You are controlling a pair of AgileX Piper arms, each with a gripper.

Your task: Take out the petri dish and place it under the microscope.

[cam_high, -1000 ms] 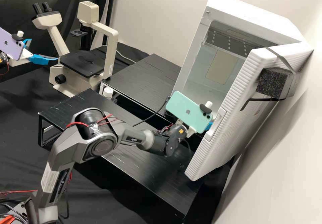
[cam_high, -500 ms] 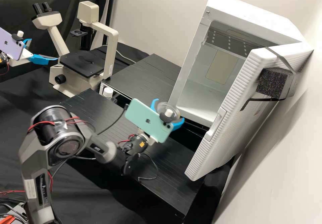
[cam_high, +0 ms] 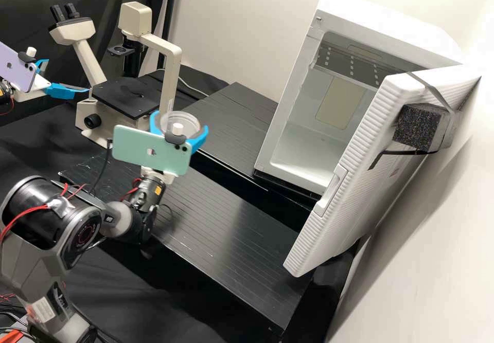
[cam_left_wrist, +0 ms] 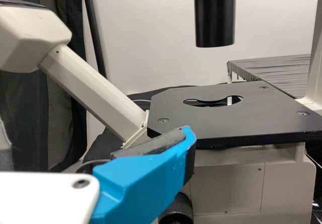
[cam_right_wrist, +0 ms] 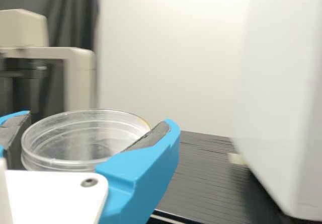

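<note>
Dish (cam_high: 189,120) held in R pincer (cam_high: 180,120), L pincer (cam_high: 67,75) wide, nr scope stage (cam_high: 123,98), cabinet dr (cam_high: 355,152) open

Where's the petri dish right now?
High view: the petri dish is in the right hand, near the microscope stage, on its side toward the open white cabinet.

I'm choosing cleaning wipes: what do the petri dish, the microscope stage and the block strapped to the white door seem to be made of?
Petri dish: clear, glossy plastic or glass; see-through walls, a glinting rim. Microscope stage: matte black, probably coated metal, judging by its flat plate and set-in screws. Block: likely dull dark foam, from its speckled, porous-looking face.
</note>
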